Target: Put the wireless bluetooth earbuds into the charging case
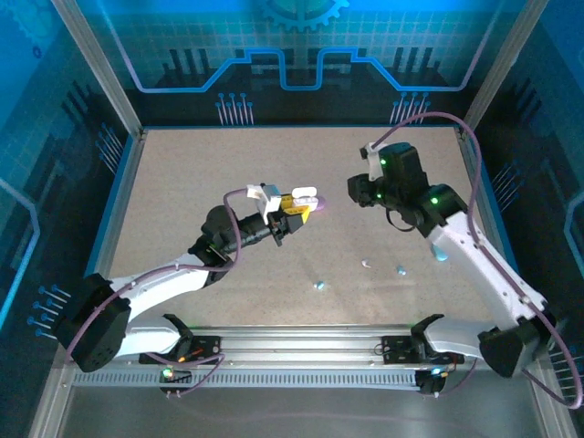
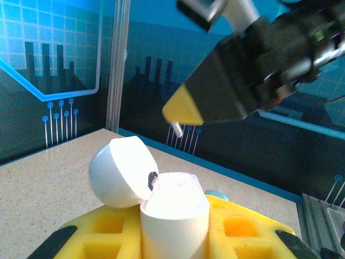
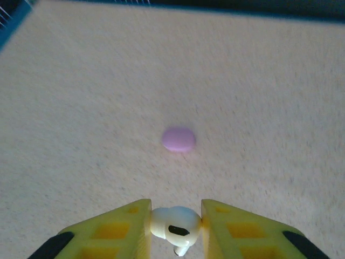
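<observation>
The left arm (image 1: pixel 173 278) is stretched from the near-left corner toward the middle of the table. The left gripper (image 1: pixel 292 210) is raised above the surface. Its jaws are clenched on a white charging case (image 2: pixel 173 210), which is held upright between the yellow pads (image 2: pixel 108 229). The domed lid (image 2: pixel 121 171) is swung open to the left in the left wrist view.

The right arm (image 1: pixel 474 246) is bent in from the near-right corner. The right gripper (image 3: pixel 175 218) is brought close to the case but kept apart from it. A white earbud (image 3: pixel 173 224) is pinched between its yellow fingers (image 3: pixel 124 229). In the left wrist view its white stem is seen above and beyond the open mouth of the case.

The inside of the case is washed out by glare, and its lower part is cut off by the frame edge. A purple case (image 3: pixel 179 139) lies blurred on the table under the right gripper. A light blue thing (image 1: pixel 441 252) beside the right forearm cannot be identified.

Three buds lie loose on the near part of the table: a light blue earbud (image 1: pixel 319 285), a small white bud (image 1: pixel 367 264) and another light blue bud (image 1: pixel 401 270).

The table top (image 1: pixel 182 228) is speckled beige. It is enclosed by blue-lit panels (image 1: pixel 55 137) printed with line patterns and by metal frame posts (image 1: pixel 96 64).
</observation>
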### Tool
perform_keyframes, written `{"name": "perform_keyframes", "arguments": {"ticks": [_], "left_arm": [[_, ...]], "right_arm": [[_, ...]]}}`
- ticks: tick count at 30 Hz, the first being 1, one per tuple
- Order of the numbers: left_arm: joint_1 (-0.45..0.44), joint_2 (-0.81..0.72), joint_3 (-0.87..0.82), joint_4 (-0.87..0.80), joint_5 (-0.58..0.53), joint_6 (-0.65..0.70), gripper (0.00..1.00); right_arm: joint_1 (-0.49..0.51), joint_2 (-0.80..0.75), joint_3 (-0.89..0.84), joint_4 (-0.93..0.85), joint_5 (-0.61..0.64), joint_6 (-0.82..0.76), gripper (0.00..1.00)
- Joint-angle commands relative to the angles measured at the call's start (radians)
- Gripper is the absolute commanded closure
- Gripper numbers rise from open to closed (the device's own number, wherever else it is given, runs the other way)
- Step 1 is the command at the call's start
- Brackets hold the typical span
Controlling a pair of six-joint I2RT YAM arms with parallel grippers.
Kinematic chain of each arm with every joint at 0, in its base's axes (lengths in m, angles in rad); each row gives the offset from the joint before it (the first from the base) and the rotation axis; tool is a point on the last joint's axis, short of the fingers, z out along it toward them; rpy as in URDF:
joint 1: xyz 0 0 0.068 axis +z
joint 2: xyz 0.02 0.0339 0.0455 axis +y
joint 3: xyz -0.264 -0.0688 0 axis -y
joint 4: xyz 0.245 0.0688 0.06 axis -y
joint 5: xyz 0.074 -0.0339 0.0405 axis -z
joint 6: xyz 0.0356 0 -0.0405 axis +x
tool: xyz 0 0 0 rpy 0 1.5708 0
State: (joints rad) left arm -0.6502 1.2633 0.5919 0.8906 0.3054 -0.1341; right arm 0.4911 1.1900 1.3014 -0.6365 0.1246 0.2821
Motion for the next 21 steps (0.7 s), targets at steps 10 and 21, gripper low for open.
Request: {"name": "perform_keyframes", "arguments": {"ticks": [10,21], "left_arm": [[-0.047,0.041,0.043,0.11,-0.088,-0.032,0.77],[-0.059,0.047,0.057,0.121,-0.102,-0.042,0.77]], "right_arm": [[0.068,-0.095,-0.04,0.197,-0.114,0.018,0.7],[0.105,-0.039,-0.048,0.246,-0.192,0.037,0.7]]}}
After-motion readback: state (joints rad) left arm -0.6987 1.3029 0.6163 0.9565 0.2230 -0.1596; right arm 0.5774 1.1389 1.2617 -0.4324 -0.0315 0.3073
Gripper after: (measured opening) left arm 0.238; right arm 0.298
